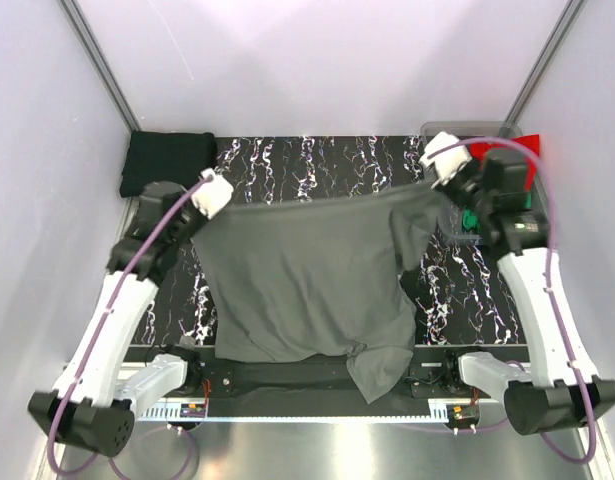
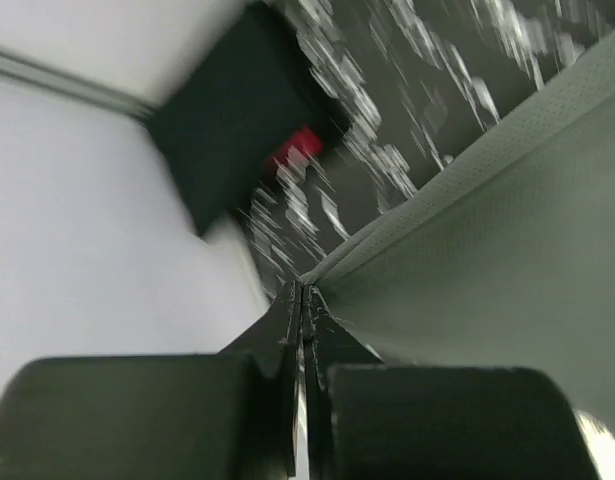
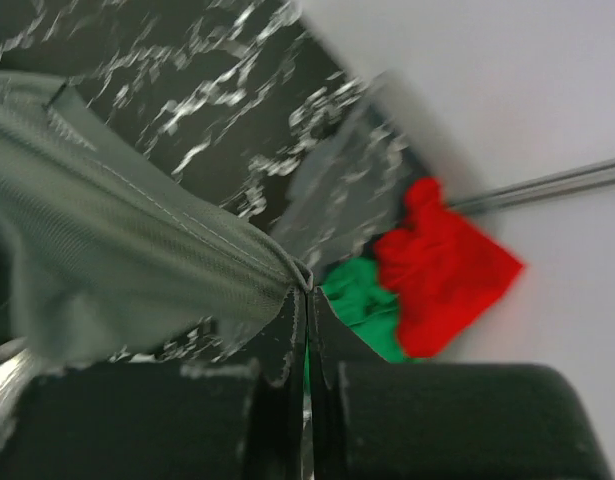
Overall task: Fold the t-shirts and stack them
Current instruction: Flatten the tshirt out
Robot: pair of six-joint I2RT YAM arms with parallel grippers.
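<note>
Top view: dark grey t-shirt (image 1: 307, 280) hangs spread between both arms, its upper edge pulled nearly taut from about 9 o'clock across to 2 o'clock of the counter (image 1: 317, 160). The body of the cloth drapes down toward 6 o'clock and reaches the near edge. One rumpled lobe sags lowest at about 5 o'clock. A slack fold droops just below the right-hand corner.

Left wrist view: left fingers (image 2: 290, 335) clenched, tips pressed together with the shirt's hemmed edge pinched between them. The cloth runs off from the tips toward 2 o'clock, stitched border showing. View blurred.

Right wrist view: right fingers (image 3: 287, 340) likewise clamped on a corner of the same shirt. The seam meets the tips and the fabric falls away toward 9 o'clock.

Black t-shirt (image 1: 167, 160) lies folded at the far corner, 10 o'clock, well apart from the held shirt. Red t-shirt (image 1: 522, 155) sits bunched at 2 o'clock against the wall, behind the right arm, with the green t-shirt (image 3: 362, 305) touching it on the near side. Clear bin (image 1: 467, 130) stands at the far edge, with the red and green t-shirts inside it. Counter surface is black with white marbling.
</note>
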